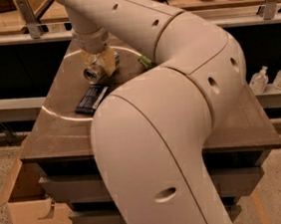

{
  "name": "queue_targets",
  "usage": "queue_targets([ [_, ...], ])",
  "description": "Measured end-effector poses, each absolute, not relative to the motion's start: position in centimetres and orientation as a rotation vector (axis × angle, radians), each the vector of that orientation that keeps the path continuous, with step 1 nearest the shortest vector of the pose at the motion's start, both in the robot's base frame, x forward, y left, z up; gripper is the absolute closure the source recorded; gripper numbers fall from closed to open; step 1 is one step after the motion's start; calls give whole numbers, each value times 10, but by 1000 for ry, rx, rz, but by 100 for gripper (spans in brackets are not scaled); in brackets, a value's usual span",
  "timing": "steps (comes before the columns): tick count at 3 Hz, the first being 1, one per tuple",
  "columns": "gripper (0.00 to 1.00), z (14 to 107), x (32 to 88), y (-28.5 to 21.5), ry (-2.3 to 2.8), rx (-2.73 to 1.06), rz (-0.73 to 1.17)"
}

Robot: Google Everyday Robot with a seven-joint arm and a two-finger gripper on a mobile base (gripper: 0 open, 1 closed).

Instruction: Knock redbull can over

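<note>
The redbull can is silver-grey and is tipped over, with its shiny round top facing the camera. It is at the back left of the brown table. My gripper comes down from above and sits right at the can, touching or around its far end. A flat dark blue wrapped bar lies just in front of the can. My large cream arm fills the middle of the view and hides the table's centre.
A sliver of the green chip bag shows behind the arm. A cardboard box stands on the floor at the lower left. Two small bottles stand on a shelf at the right. A railing and desks run along the back.
</note>
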State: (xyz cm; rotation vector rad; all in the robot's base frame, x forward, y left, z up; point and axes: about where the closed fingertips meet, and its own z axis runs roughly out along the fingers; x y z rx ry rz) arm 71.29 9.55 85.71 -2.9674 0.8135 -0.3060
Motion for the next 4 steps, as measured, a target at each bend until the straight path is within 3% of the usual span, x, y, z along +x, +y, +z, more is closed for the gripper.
queue_targets([
  [1,17,851,704,89,822,-2989,-295],
  [2,0,850,703,74,880,-2956,-202],
  [4,0,925,728,5,1260,-2282,-62],
])
